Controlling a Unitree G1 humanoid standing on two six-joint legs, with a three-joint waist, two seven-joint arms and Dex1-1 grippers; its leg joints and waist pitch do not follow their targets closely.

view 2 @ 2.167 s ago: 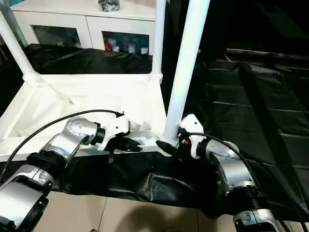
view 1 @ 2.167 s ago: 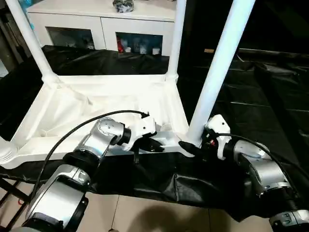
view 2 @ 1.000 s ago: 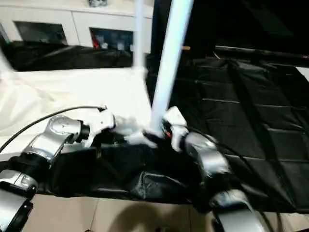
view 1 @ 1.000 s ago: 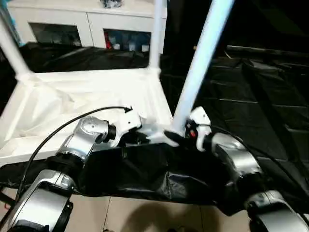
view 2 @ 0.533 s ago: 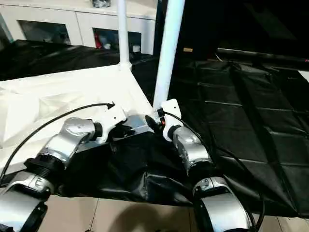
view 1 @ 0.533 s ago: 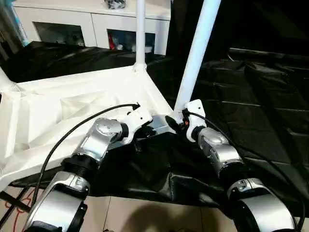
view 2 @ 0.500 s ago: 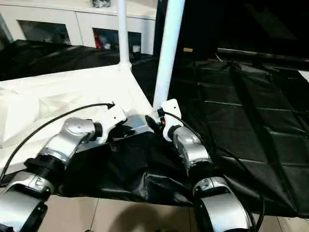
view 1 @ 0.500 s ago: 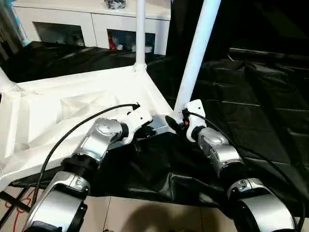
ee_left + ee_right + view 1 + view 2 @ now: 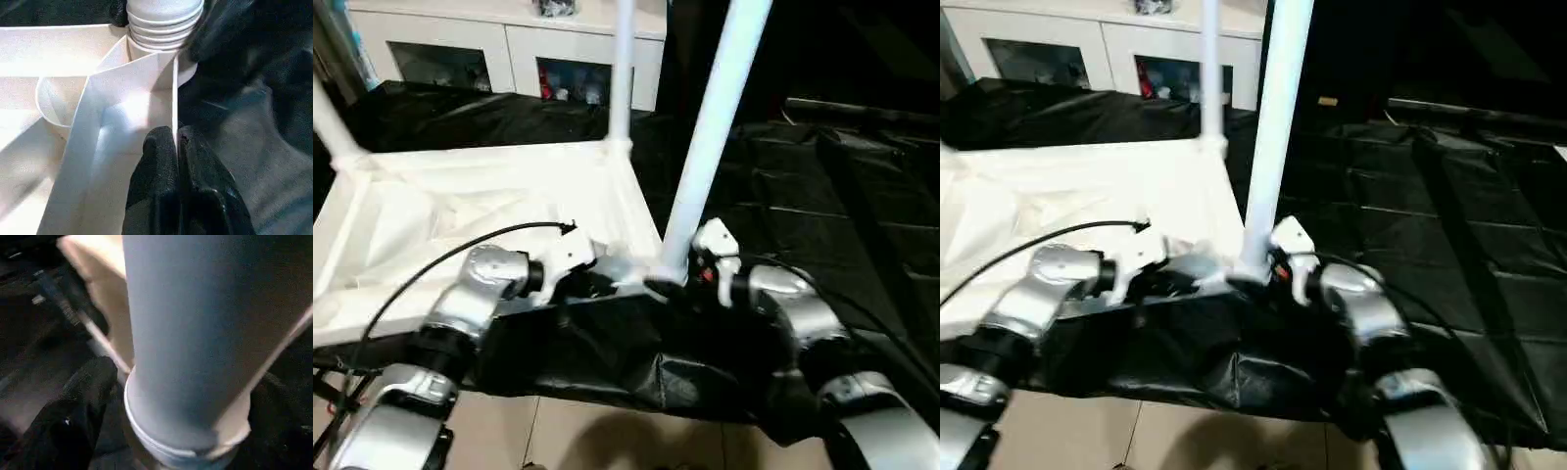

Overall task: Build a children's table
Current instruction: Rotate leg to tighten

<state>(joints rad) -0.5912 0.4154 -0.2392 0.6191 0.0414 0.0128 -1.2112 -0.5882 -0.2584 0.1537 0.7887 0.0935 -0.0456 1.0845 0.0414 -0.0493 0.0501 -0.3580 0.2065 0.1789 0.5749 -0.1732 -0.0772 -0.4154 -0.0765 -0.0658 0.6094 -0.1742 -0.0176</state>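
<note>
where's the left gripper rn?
Head views: left gripper sits on the upturned tabletop's near rim, pinched shut on its thin edge, just left of the near-right leg.

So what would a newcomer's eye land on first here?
The white table lying upside down on black sheeting, legs sticking up. Nearest, a thick leg rises from the front corner, the right gripper open around its base. Beside it, the left gripper is shut on the table's edge.

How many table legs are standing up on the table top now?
3: near leg by the right hand, far-right corner leg, far-left leg. A fourth may be hidden.
</note>
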